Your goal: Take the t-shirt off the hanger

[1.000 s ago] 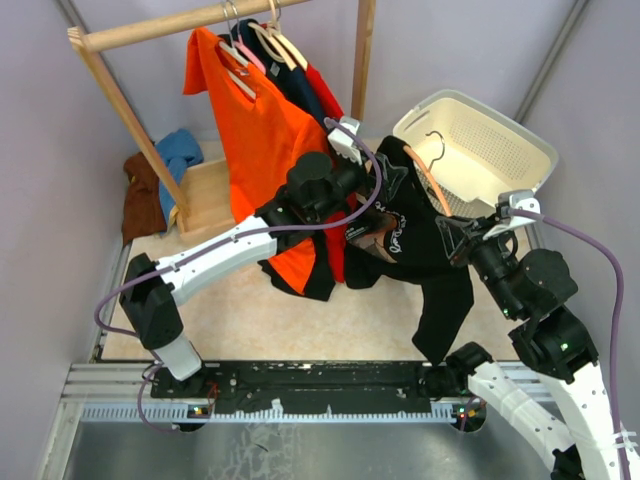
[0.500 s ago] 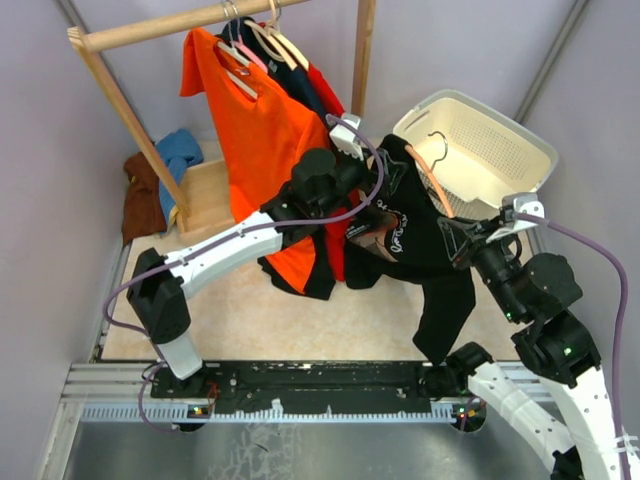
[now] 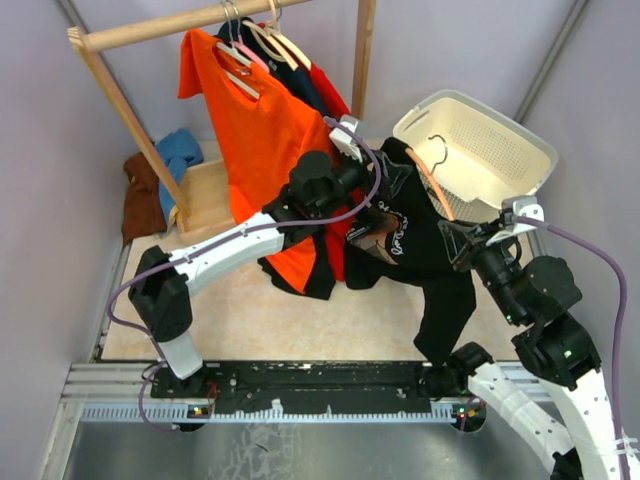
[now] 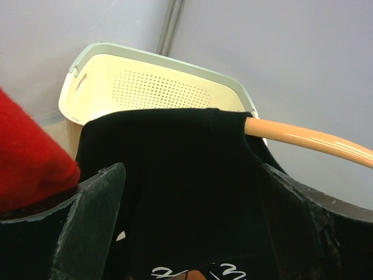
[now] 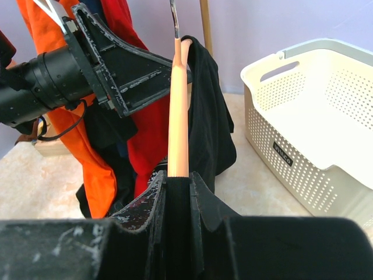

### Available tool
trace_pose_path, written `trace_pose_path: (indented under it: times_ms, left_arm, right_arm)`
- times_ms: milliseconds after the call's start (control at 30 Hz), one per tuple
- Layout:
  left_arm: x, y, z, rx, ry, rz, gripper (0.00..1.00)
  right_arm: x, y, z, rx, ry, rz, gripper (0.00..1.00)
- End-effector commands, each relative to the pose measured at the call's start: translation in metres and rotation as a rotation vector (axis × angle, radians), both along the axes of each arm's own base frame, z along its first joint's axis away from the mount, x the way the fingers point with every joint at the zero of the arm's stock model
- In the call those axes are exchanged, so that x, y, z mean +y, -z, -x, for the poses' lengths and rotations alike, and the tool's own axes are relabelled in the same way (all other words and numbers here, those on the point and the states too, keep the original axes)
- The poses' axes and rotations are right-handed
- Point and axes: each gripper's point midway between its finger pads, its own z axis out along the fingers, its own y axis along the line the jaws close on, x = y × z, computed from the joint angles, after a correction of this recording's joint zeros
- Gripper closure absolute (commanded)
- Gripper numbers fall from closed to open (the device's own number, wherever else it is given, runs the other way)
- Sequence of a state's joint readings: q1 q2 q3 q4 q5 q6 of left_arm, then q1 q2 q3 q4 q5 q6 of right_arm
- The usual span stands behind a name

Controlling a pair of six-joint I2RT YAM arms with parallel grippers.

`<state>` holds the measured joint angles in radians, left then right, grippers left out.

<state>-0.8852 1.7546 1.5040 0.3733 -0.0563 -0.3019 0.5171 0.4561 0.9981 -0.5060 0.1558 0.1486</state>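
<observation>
Grey walls stand all around a pale counter (image 3: 250,320). At the back is a wooden rack (image 3: 150,30), and an orange shirt (image 3: 265,140) and a red shirt (image 3: 325,95) hang from it. A blue cloth (image 3: 180,150) and a brown cloth (image 3: 140,195) lie by the foot of the rack on the left. A white basket (image 3: 480,150) sits on the right.

The black t-shirt (image 3: 415,235) is up in the air between my two arms, just beside the basket. It hangs on a peach hanger (image 3: 435,185), and the bare middle of the hanger shows at the neck. One long part of the t-shirt hangs down toward the near edge.

My left tool (image 4: 189,175) is wide. One finger stands on each side of the t-shirt's shoulder. I cannot tell if they touch the cloth.

My right tool (image 5: 178,178) is narrow. It pinches the lower end of the hanger, with black cloth caught in the pinch too.
</observation>
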Motion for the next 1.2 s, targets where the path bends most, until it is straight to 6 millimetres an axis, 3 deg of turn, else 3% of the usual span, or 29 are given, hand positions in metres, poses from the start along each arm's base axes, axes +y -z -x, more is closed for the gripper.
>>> trace_pose_path:
  times_ms: [0, 633, 1167]
  left_arm:
    - [0.009, -0.025, 0.005, -0.028, 0.014, 0.068, 0.01]
    - [0.010, -0.028, -0.005, -0.031, -0.034, 0.067, 0.02]
    - [-0.003, -0.024, -0.012, -0.018, -0.007, 0.074, 0.04]
  right_arm:
    - [-0.002, -0.035, 0.008, -0.125, -0.015, -0.050, 1.00]
    - [0.001, -0.035, 0.010, -0.124, -0.030, -0.057, 1.00]
    - [0.003, -0.035, 0.010, -0.129, -0.042, -0.060, 1.00]
